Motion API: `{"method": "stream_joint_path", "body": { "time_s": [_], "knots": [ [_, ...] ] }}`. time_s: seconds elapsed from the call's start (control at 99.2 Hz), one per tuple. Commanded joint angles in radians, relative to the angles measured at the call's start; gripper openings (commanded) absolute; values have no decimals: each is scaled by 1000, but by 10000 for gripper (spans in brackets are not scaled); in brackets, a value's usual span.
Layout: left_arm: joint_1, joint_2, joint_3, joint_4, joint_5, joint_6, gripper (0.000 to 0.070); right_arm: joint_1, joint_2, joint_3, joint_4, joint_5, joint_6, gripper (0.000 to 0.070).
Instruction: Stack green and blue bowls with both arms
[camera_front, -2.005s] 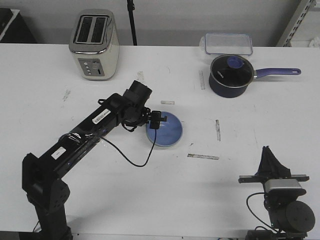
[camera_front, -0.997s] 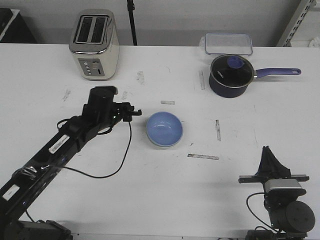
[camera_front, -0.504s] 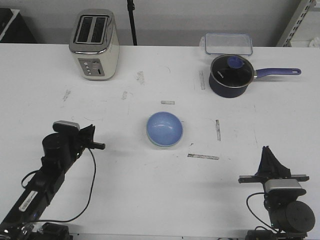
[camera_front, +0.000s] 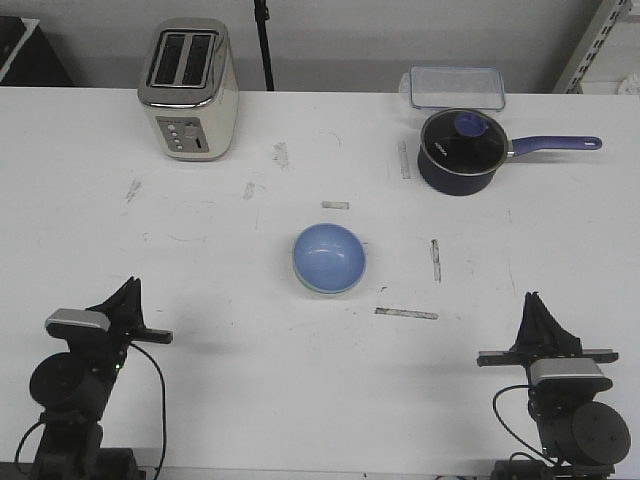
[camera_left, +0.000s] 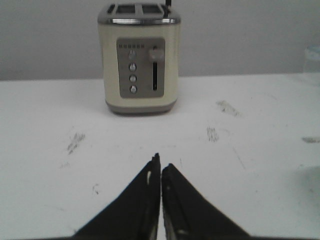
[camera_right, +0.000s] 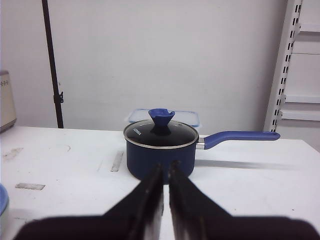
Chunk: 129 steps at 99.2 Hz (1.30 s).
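The blue bowl (camera_front: 329, 257) sits upright in the middle of the table, and a thin pale rim (camera_front: 322, 291) shows under its near edge, so it seems nested in the green bowl. A sliver of the bowl shows in the right wrist view (camera_right: 2, 206). My left gripper (camera_front: 130, 284) is folded back at the near left, shut and empty, far from the bowls; its tips (camera_left: 161, 168) point toward the toaster. My right gripper (camera_front: 533, 298) rests at the near right, shut and empty, its tips (camera_right: 166, 168) pointing at the saucepan.
A cream toaster (camera_front: 188, 90) stands at the far left, also seen in the left wrist view (camera_left: 139, 55). A navy saucepan (camera_front: 459, 150) with a glass lid and blue handle stands at the far right, with a clear lidded container (camera_front: 453, 86) behind it. Tape marks dot the table.
My left arm let go at the blue bowl and drew back to the near left corner, folding down. The bowls and the right arm have stayed put.
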Motion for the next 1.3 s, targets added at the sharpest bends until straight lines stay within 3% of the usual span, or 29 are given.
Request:
{"method": "stream_joint_path", "body": {
  "time_s": [0.0, 0.594, 0.736, 0.796, 1.29],
  "knots": [
    [2, -51, 6, 6, 1, 11, 1, 0, -2, 2, 14, 3, -4, 10],
    [-8, -218, 3, 9, 0, 6, 1, 0, -2, 2, 14, 3, -4, 10],
    [-64, -235, -14, -9, -180, 8, 1, 0, -2, 2, 14, 3, -4, 11],
    [-85, -241, -24, -8, -209, 9, 1, 0, -2, 2, 14, 3, -4, 10],
    [-88, -301, -235, 17, -174, 9, 2, 0, -2, 2, 14, 3, -4, 10]
  ]
}}
